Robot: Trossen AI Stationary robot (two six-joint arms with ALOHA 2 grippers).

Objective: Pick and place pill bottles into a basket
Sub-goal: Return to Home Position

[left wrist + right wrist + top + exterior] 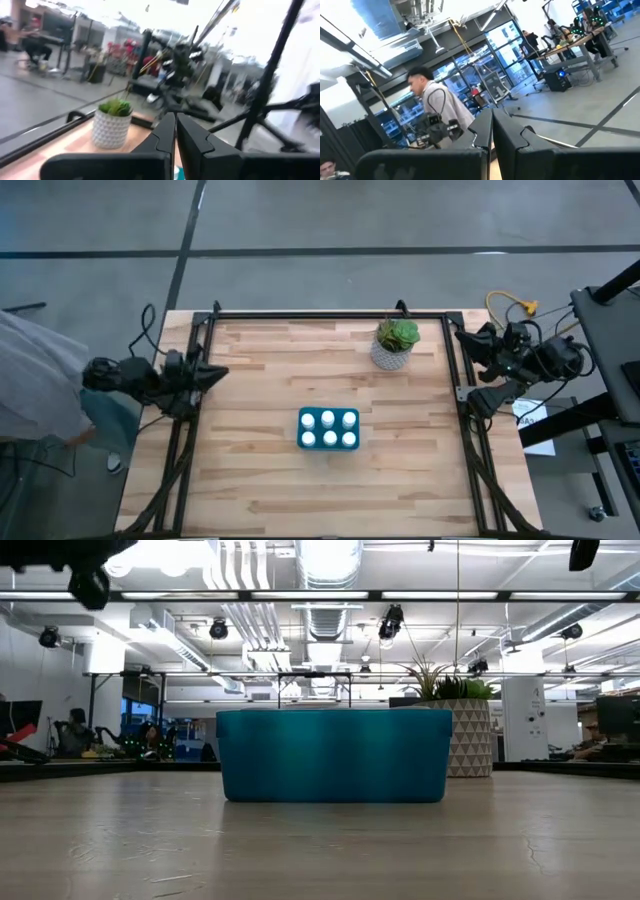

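Wooden table [250,490] in an open workshop. At its left edge hangs the left gripper [218,372], fingers pressed together on nothing. At the right edge sits the right gripper [462,338], likewise closed and empty. Well apart from both, near the table's middle, stands the basket [301,430], holding six bottles [328,419] upright in two rows of three. A potted plant [396,345] stands beyond the basket, toward the right arm. A person [440,107] stands behind the left arm.

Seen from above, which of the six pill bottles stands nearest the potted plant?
The pill bottle at the upper row's right end in the high view; the basket's other five sit farther from the plant pot.
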